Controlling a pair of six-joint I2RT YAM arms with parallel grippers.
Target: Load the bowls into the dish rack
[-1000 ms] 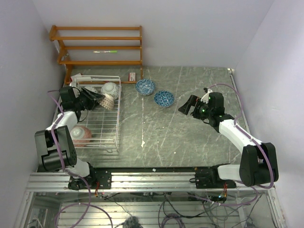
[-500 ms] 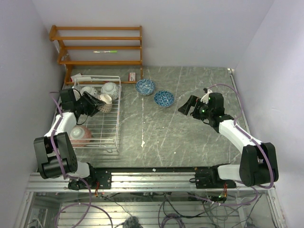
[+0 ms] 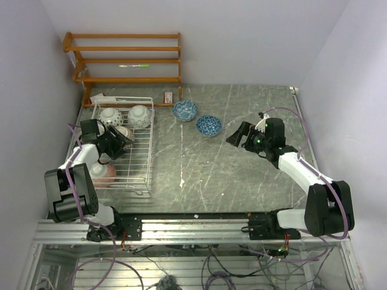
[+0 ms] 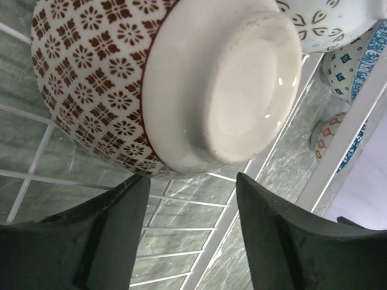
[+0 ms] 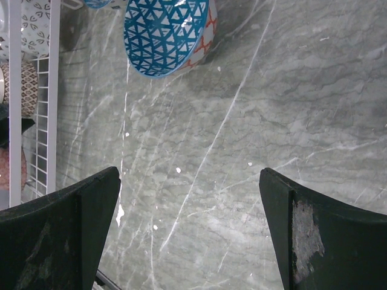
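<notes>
White dish rack point(image 3: 150, 139) holds brown-patterned bowl point(image 4: 163, 84) (base toward camera); left gripper point(image 4: 188, 181) fingers apart beside it; right gripper point(image 5: 188, 175) fingers apart near blue bowl point(image 5: 166, 33).

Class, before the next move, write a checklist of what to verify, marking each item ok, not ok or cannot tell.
1. Left pincer open: ok.
2. Brown-patterned bowl inside the rack: ok.
3. That bowl resting steady: cannot tell.
4. Right pincer open: ok.
5. Every bowl loaded: not ok; near blue bowl and far blue bowl sit on the table.
</notes>
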